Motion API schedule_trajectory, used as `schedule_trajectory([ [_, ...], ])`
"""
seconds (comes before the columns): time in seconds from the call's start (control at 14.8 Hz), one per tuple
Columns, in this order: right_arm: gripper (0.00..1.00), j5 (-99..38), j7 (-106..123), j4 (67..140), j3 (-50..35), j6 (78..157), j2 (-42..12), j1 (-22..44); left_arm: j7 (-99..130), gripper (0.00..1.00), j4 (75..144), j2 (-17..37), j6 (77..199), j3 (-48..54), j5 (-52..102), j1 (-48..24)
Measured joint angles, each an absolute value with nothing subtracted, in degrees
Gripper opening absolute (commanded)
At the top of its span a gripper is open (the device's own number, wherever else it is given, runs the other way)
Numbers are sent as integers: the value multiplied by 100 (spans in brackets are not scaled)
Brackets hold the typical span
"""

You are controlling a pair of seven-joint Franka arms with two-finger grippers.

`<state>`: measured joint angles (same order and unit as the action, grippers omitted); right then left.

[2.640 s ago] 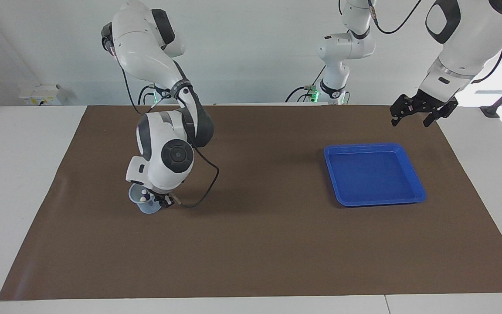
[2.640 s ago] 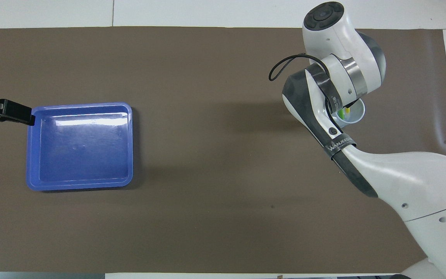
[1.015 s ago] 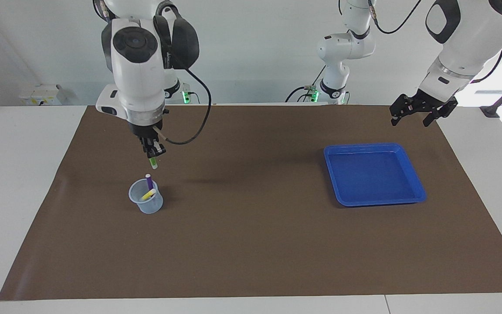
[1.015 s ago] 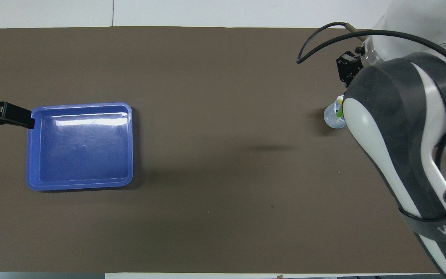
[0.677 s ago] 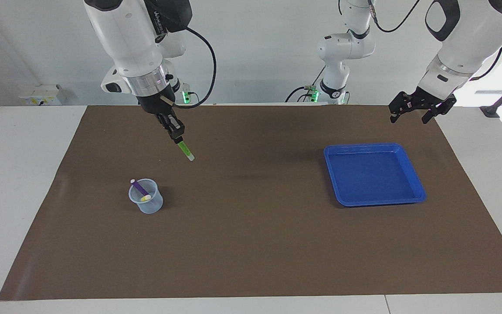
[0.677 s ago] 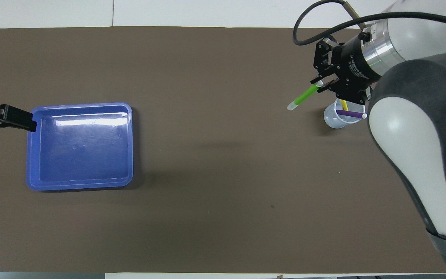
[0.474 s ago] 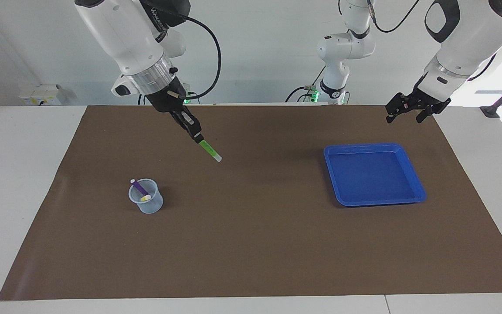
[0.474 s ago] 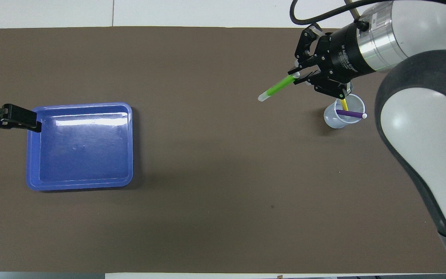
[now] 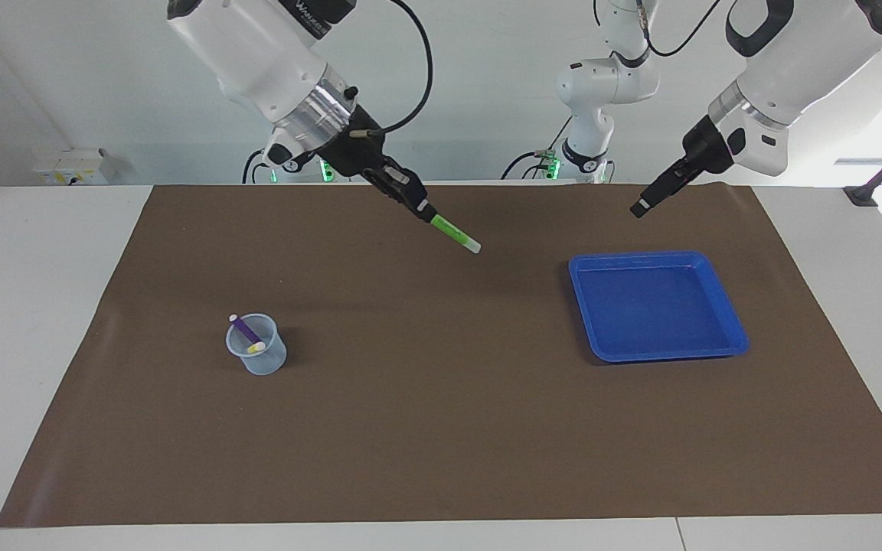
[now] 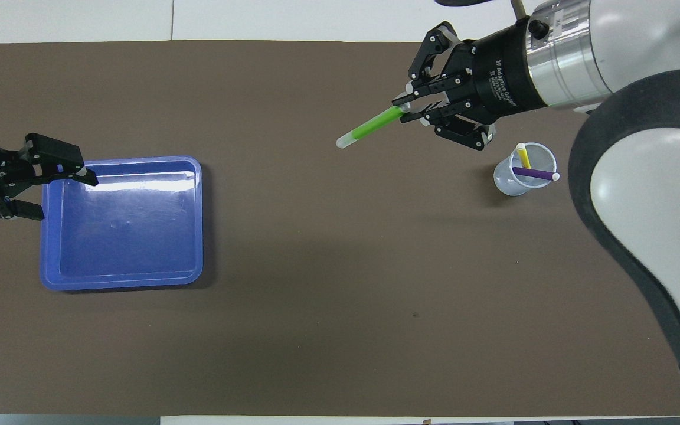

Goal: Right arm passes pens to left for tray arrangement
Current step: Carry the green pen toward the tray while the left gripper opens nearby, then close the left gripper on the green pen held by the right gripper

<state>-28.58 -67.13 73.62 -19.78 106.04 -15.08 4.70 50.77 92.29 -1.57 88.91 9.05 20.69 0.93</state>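
I am looking down on the brown mat (image 10: 316, 307) covering the table, with the blue tray (image 9: 732, 325) lying empty toward the left arm's end of it. The small translucent cup (image 9: 257, 356) is sitting toward the right arm's end, holding the purple pen (image 10: 533, 173) and the yellow pen (image 10: 523, 157), both leaning on its rim. I am carrying the right gripper (image 9: 419, 210) high over the middle of the mat toward the edge away from the robots, its fingers clamped on the cap end of the green pen (image 9: 456, 233), which is slanting down toward the tray end. The left gripper (image 10: 62, 190) is hanging over the tray's corner at the left arm's end, jaws standing apart. I am judging this to be the first handover approach. Next I need the open jaws brought around the pen's free end before I let go.
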Motion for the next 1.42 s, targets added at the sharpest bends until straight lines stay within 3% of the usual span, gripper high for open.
schedule_trajectory([
  [0.68,0,-2859,-6590,7713,-2866,11597,-1510,505,10001,100,9408,-204,10574,1284,3186,-243],
  [1.08,0,-2859,-6590,7742,-3076,11913,-1511,508,10441,98,10306,-624,11085,1292,3967,-290],
  [1.42,0,-2859,-6590,7754,-3076,11928,-1513,508,10411,91,10498,-757,11299,1299,4173,-433],
])
